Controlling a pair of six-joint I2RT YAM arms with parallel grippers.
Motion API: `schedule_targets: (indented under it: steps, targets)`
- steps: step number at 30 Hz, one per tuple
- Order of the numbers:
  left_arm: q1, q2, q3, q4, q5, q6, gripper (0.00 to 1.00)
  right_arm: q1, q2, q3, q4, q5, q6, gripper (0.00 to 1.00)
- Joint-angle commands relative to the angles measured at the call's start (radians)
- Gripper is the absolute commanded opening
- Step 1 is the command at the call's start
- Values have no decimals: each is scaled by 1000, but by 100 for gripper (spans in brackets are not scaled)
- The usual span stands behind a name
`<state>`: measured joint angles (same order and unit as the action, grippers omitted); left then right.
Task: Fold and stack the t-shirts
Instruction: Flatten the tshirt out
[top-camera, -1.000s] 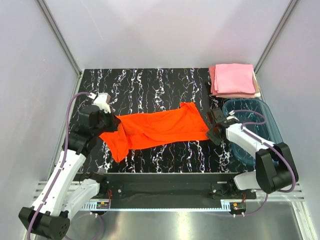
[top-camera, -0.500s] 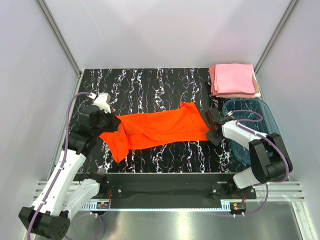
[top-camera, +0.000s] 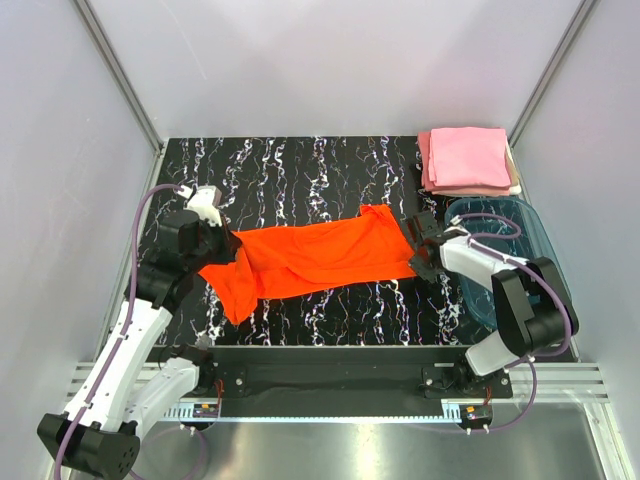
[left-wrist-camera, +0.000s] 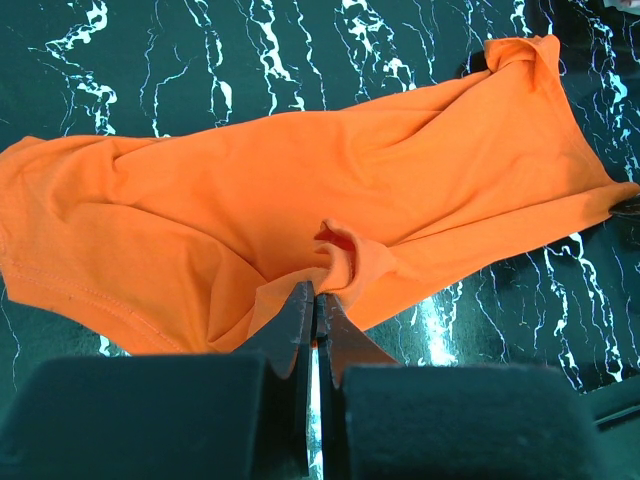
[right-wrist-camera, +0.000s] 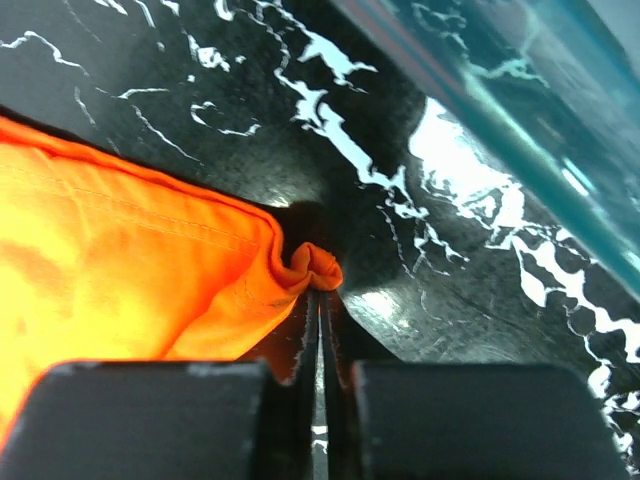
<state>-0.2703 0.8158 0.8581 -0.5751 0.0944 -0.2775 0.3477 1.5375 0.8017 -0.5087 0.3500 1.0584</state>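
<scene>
The orange-red t-shirt (top-camera: 310, 255) lies stretched across the black marbled table (top-camera: 300, 170). My left gripper (top-camera: 232, 245) is shut on a bunched fold at the shirt's left part; in the left wrist view the shirt (left-wrist-camera: 300, 190) spreads away from the closed left gripper (left-wrist-camera: 318, 295). My right gripper (top-camera: 417, 258) is shut on the shirt's right corner; in the right wrist view the pinched corner of the shirt (right-wrist-camera: 312, 268) sits at the closed right gripper (right-wrist-camera: 322, 295). Folded pink t-shirts (top-camera: 467, 160) are stacked at the back right.
A translucent teal plastic tub (top-camera: 515, 250) stands right of my right gripper, and its wall shows in the right wrist view (right-wrist-camera: 480, 110). White walls with metal corner posts surround the table.
My right arm has swung its elbow inward and the right gripper has shifted slightly down and left at the shirt corner. The left arm has not moved.
</scene>
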Motion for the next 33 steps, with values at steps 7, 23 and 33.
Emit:
schedule_targets:
  steps: [7, 23, 33]
  targets:
    - [2, -12, 73, 38, 22, 3, 0, 5, -29, 71, -46, -8, -115, 0]
    - [2, -193, 686, 6, 239, -149, 0, 4, -790, 706, -514, -158, -298, 0]
    - [3, -258, 822, -5, 291, -187, 0, 5, -857, 821, -481, -247, -265, 0]
